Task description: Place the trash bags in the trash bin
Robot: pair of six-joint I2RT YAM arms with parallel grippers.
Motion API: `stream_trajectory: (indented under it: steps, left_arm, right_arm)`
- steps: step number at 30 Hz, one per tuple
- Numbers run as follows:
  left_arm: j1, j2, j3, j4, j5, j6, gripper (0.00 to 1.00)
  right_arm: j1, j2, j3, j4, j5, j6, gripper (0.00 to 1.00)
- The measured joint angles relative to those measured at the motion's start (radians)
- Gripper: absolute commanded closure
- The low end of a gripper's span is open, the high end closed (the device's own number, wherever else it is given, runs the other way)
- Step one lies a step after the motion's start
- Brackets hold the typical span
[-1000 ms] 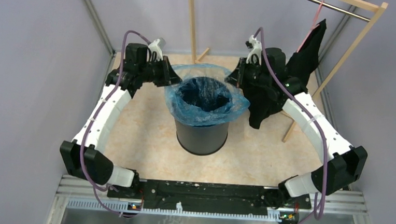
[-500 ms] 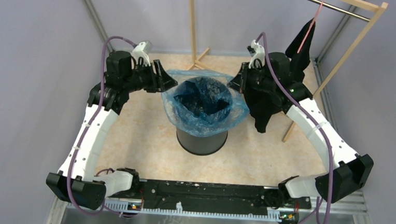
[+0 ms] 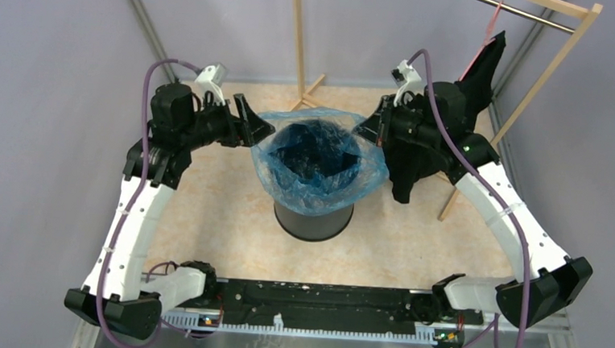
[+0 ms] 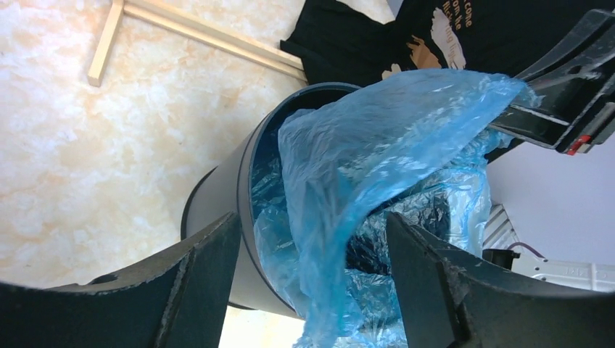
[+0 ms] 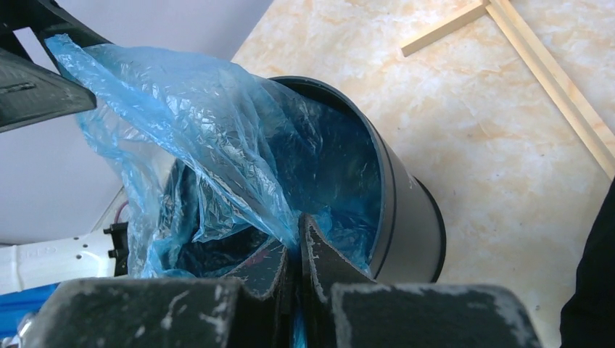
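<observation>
The left gripper [image 3: 249, 122] is drawing back from the left edge of the trash bag [image 3: 319, 192] as the left arm [image 3: 127, 227] is swinging its elbow toward the near left corner. The right arm [image 3: 519, 227] is dropping its elbow outward too, and the black garment [image 3: 418, 161] is swaying behind it.

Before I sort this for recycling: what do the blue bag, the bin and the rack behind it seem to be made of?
Bag: thin translucent blue plastic film, going by its crinkles and sheen. Bin: smooth matte dark grey, probably plastic, though coated metal is possible. Rack: pale, bare-looking wood in square slats.
</observation>
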Motion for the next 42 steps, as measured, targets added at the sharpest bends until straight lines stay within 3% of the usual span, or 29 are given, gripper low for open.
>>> stream_trajectory:
  steps: [3, 11, 13, 17, 23, 31, 42]
  left_arm:
    - [0.000, -0.008, 0.023, -0.005, 0.001, 0.003, 0.20]
    - [0.000, 0.002, 0.035, -0.007, -0.001, 0.017, 0.74]
    - [0.000, 0.013, 0.037, -0.005, -0.007, 0.020, 0.83]
    - [0.000, 0.059, 0.067, 0.000, -0.033, 0.019, 0.93]
    - [0.000, 0.235, 0.131, 0.042, -0.036, 0.021, 0.91]
    - [0.000, 0.391, 0.122, 0.064, -0.051, 0.022, 0.93]
    - [0.000, 0.299, -0.186, 0.051, -0.133, 0.059, 0.85]
  right_arm:
    - [0.000, 0.006, 0.000, 0.009, -0.015, 0.002, 0.97]
    - [0.000, 0.008, 0.000, 0.009, -0.019, 0.008, 0.87]
    - [0.000, 0.008, 0.000, 0.008, -0.002, 0.014, 0.87]
    - [-0.005, 0.035, 0.012, 0.001, 0.058, 0.044, 0.94]
    - [-0.025, 0.202, 0.117, -0.037, 0.117, 0.060, 0.95]
    - [-0.037, 0.273, 0.123, -0.109, 0.201, 0.014, 0.93]
    - [-0.039, 0.200, -0.082, -0.095, 0.222, -0.023, 0.80]
